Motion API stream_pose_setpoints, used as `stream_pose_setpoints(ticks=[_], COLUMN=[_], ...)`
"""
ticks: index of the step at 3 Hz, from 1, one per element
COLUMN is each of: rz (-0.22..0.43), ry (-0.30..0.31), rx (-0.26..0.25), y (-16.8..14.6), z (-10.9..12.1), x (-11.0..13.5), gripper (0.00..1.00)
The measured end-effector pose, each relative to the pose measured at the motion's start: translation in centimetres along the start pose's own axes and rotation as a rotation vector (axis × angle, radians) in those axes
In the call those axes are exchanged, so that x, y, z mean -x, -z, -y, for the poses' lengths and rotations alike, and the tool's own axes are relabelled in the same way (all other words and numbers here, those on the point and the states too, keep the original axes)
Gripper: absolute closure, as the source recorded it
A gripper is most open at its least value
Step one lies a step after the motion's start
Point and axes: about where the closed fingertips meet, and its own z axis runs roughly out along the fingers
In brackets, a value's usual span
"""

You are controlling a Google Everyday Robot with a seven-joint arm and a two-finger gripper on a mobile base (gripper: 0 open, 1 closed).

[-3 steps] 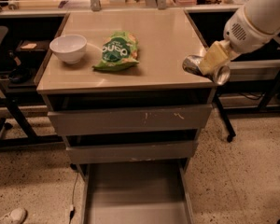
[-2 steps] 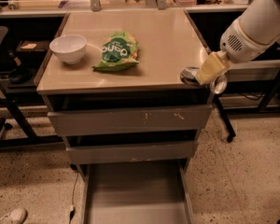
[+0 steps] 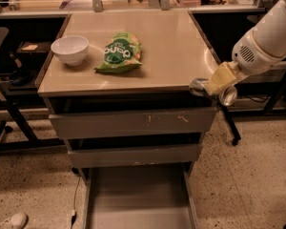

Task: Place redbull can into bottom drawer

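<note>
The redbull can (image 3: 200,87) is a slim silver can held sideways at the front right corner of the tabletop, its shiny round end (image 3: 228,96) facing me. My gripper (image 3: 214,86) is shut on the redbull can, its yellowish fingers (image 3: 220,79) wrapped across the can's middle. The white arm reaches in from the upper right. The bottom drawer (image 3: 140,199) is pulled open below, a wide grey tray with a plain flat floor, well below and left of the can.
A white bowl (image 3: 70,49) and a green snack bag (image 3: 121,52) lie on the beige tabletop (image 3: 171,42). Two upper grey drawers (image 3: 133,123) are shut. A dark table leg (image 3: 230,126) stands at the right. A chair is at the left.
My gripper has carried the redbull can down and toward the front, from above the table's right edge to its front right corner.
</note>
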Motion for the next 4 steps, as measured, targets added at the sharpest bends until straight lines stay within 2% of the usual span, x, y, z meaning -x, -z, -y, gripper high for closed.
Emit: stream_pose_setpoints(ticks=[1, 2, 3, 4], rz=[-0.006, -0.062, -0.062, -0.09], ry=[-0.097, -0.191, -0.191, -0.262], rx=[0.041, 0.11, 0.11, 0.161], y=[-2.1, -5.8, -5.8, -8.5], z=[-0.3, -1.0, -1.0, -1.6], x=[-3.8, -8.6, -8.6, -11.5], gripper=[1.0, 1.0, 1.0, 1.0])
